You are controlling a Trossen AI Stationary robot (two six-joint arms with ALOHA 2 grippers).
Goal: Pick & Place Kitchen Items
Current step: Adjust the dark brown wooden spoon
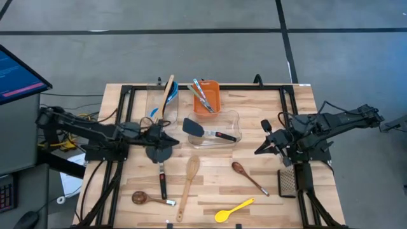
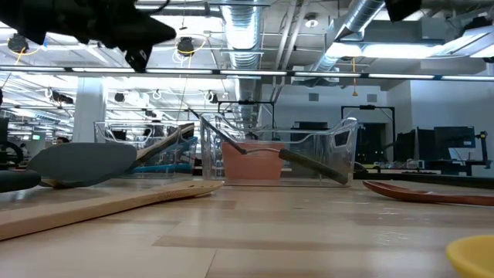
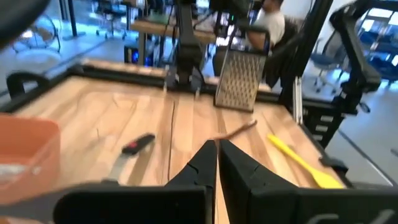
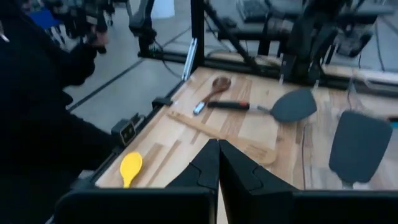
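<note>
Yellow spoon (image 2: 472, 256) lies nearest the low camera, on the wooden table (image 1: 267, 127). Left gripper (image 1: 173, 141) hangs with fingers together over a dark turner (image 1: 159, 154); right gripper (image 1: 261, 150) hovers empty, fingers together too. Orange bin (image 1: 208, 98) holds several utensils. One clear tub (image 1: 222, 121) carries a blue spatula (image 1: 194, 128); the other tub (image 1: 156, 102) holds a wooden spoon (image 1: 168, 89). Two brown spoons (image 1: 248, 176) and a wooden spatula (image 1: 187, 184) lie loose. A grater (image 1: 287, 181) rests near the right arm. Ducts and ceiling lights fill the room beyond.
</note>
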